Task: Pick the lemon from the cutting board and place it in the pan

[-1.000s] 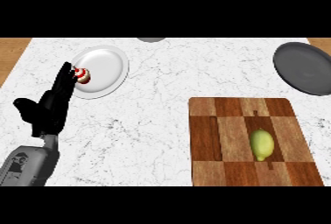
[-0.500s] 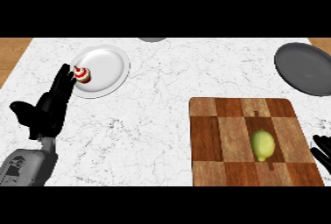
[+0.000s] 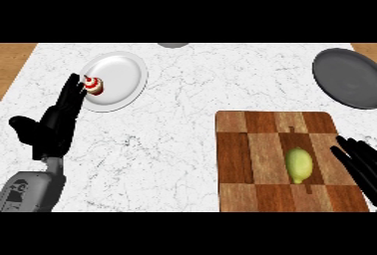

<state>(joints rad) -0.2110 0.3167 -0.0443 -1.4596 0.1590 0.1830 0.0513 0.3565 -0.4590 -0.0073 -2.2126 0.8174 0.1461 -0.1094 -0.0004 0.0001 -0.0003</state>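
Lemon [image 3: 299, 166] lies on the cutting board [image 3: 250, 149], right of the board's centre, nearer its front edge than its back, long axis running front-to-back w/ the small nub end toward the front. Board sits at the worktop's [image 3: 191, 124] front-right corner. Pan [image 3: 347, 77], dark grey, is at the back-right corner, partly cut by the view's right edge, well apart from the lemon.

Right hand [image 3: 358, 164] comes in at the board's right edge, just beside the lemon but not touching it; fingers straight and spread apart, holding nothing. Left hand [image 3: 52, 127] rests near the worktop's left edge, fingers up and straight, thumb out, nothing in it. Its fingertips overlap the rim of a white plate [image 3: 121, 74] at the back-left, which carries a small red-and-white item [image 3: 93, 85]; can't tell what it is.

Handling, as a guess: lemon is prob. light, stiff enough not to squash, w/ a smooth waxy rind, so somewhat slippery. Oval shape means it'll roll sideways if nudged on the flat board. Best hold looks like across the fat middle, fingers on one long side and thumb on the other, not at the tapered ends where it could squirt out. Not fragile, so setting it into the pan needs little care beyond stopping it rolling.
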